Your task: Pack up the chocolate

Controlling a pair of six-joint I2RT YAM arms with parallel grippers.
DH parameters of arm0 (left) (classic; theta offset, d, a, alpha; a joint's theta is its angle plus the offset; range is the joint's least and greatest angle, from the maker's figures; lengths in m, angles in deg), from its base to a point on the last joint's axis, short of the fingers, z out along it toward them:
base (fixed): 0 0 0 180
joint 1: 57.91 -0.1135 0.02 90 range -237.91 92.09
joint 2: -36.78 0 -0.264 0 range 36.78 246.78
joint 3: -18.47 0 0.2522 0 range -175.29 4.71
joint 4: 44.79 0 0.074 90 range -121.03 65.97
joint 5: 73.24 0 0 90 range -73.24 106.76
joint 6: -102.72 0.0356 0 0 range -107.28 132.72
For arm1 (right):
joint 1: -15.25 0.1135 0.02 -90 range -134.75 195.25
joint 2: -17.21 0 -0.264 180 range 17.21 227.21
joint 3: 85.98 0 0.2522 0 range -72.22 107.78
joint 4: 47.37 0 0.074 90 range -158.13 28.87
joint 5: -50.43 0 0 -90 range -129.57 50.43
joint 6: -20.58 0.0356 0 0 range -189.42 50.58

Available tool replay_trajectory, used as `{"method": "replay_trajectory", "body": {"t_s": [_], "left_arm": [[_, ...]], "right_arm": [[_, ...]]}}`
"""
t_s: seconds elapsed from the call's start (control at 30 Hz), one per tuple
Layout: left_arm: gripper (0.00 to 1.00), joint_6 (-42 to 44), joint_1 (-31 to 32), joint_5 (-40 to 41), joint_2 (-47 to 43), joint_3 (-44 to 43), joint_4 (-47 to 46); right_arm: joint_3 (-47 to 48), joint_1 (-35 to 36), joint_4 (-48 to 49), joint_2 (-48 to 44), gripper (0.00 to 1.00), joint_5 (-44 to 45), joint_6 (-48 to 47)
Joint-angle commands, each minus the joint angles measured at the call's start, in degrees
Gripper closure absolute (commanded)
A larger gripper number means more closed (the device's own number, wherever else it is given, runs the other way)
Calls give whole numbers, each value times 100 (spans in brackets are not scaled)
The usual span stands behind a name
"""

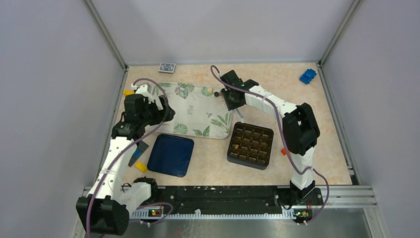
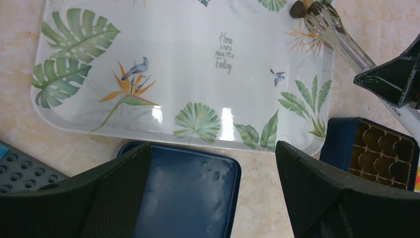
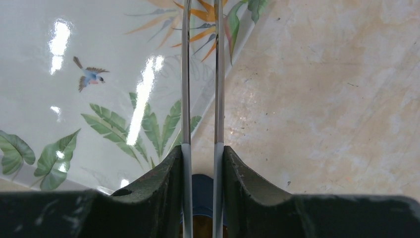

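— How far along was the packing?
— Unfinished: a chocolate (image 2: 297, 9) lay at the far right corner of the tray (image 2: 188, 49), at the tips of the tongs (image 2: 337, 34). The right fingers (image 3: 158, 188) pinched those tongs; the left fingers (image 2: 119, 188) gaped wide, empty. The gridded box (image 1: 251, 145) was nearly empty.

Chocolate (image 2: 297, 9): one small, rounded, dark-brown piece, loose and unwrapped, lying on the leaf-printed tray (image 2: 148, 44) near its corner, touching the tips of the tongs (image 2: 341, 39).

Free tray (image 1: 196, 106) centre; tongs (image 2: 341, 40), chocolate (image 2: 297, 9) at corner.
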Motion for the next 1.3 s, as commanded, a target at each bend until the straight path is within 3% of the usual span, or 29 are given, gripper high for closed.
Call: {"method": "replay_trajectory", "body": {"t_s": [0.0,0.3,0.63,0.83,1.27], "left_arm": [[1,103,-19,38,-105,-123,-112],[1,132,-19,-70,-29,-152,-199],[1,199,-18,-119,77,-160,-263],[1,173,-19,-179,125,-188,-296],[1,135,-19,-204,161,-257,-302]], "right_arm": [[145,-19,123,-469,85,-56,-13],[-690,-19,-431,-2162,88,-632,-84],[-2014,312,-1725,-4260,89,-1480,-2],[-2120,341,-2246,-4745,91,-1642,136],[-2224,613,-3195,-4822,93,-1988,173]]}}
